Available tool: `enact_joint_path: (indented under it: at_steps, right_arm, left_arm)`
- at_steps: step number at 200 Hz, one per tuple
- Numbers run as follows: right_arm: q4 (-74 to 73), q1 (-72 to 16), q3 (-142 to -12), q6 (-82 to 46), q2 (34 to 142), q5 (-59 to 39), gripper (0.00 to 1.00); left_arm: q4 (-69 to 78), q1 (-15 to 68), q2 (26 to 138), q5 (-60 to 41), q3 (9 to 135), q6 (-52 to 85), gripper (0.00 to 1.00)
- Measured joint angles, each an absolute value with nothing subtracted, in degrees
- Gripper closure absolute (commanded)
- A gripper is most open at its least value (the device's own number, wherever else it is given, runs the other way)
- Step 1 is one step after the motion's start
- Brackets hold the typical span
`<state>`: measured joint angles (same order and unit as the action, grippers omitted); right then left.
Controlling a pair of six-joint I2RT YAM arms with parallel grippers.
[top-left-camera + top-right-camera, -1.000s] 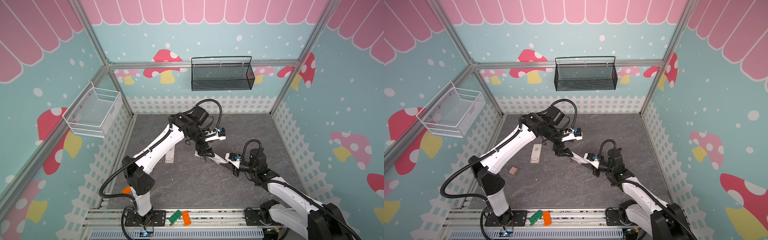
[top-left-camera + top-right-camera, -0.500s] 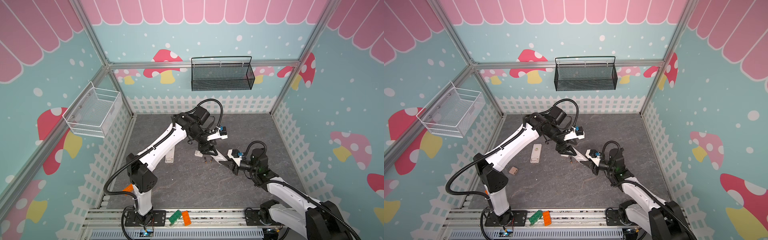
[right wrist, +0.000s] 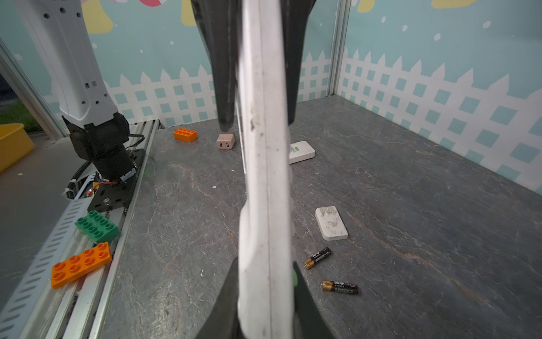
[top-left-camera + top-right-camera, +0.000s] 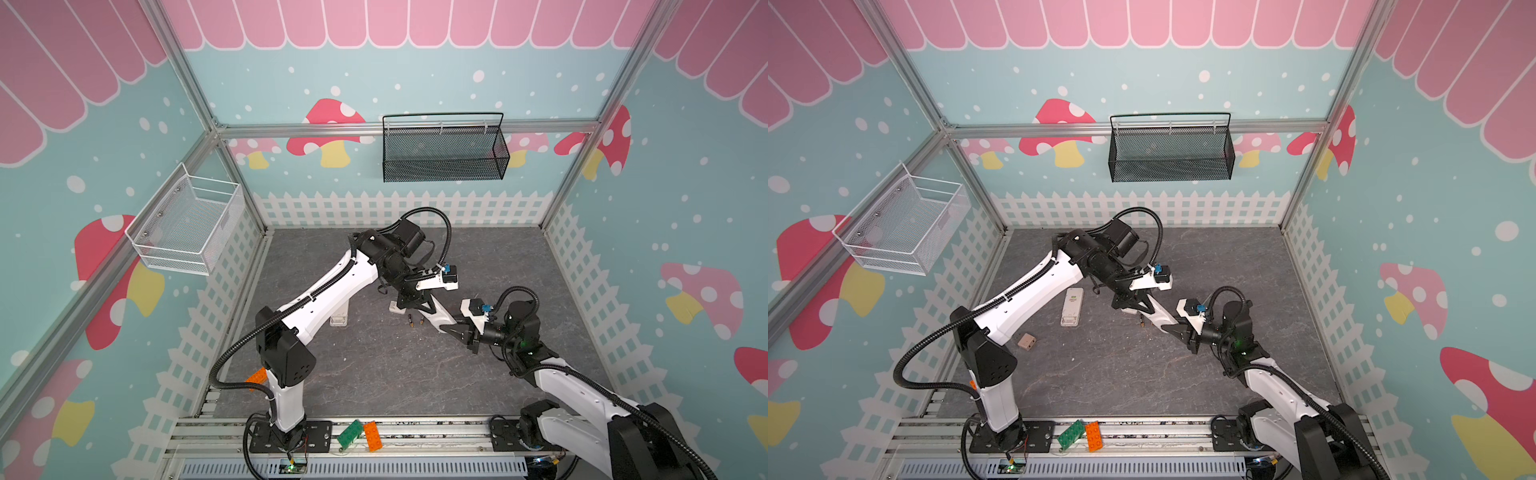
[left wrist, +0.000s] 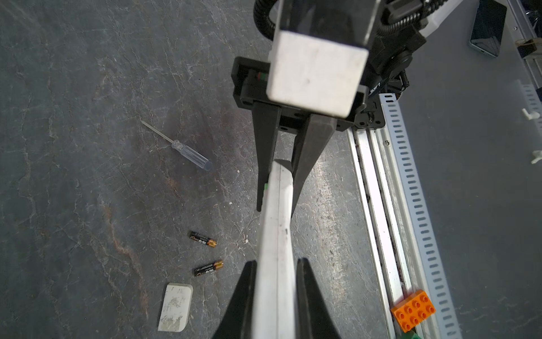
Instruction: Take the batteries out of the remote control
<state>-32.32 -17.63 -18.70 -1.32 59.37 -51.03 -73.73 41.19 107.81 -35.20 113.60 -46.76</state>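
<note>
While the jaws of the left gripper (image 5: 277,261) and right gripper (image 3: 265,261) clamp the remote control (image 5: 277,229), two batteries (image 5: 203,239) lie on the desk (image 5: 88,176), outside the mesh basket (image 4: 442,166) and wire basket (image 4: 183,224).

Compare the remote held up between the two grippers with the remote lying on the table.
The held remote is up in the air, off the table; the lying remote rests flat on it. The held remote is gripped at its ends by the left gripper and right gripper; the lying remote is untouched. Both are slim, white and elongated.
</note>
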Motion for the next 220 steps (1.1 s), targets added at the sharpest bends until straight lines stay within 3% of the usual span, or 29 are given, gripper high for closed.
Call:
enact_joint_path:
  at_steps: [17, 44, 82, 130, 220]
  right_arm:
    - [-34.48, -17.02, -17.47, -4.56, 57.45, -47.27, 0.37]
    - [-36.75, -16.82, -13.87, -9.78, 53.01, -39.99, 0.29]
    - [-40.36, -16.80, -11.29, -20.53, 52.16, -30.87, 0.32]
    - [-41.28, -17.78, -17.37, -33.10, 65.52, -23.75, 0.35]
    - [-44.14, -21.50, -48.34, -44.88, 101.23, -31.18, 0.35]
  left_arm:
    - [-72.79, 40.45, 107.79, -33.26, 113.58, -43.90, 1.00]
    - [-68.64, 37.52, 106.50, -31.77, 110.00, -38.00, 1.00]
    - [-58.28, 31.44, 102.91, -29.91, 101.43, -23.99, 1.00]
    - [-43.16, 23.03, 100.88, -30.41, 91.05, -5.50, 1.00]
    - [-18.06, 8.95, 100.53, -42.13, 73.23, 17.65, 1.00]
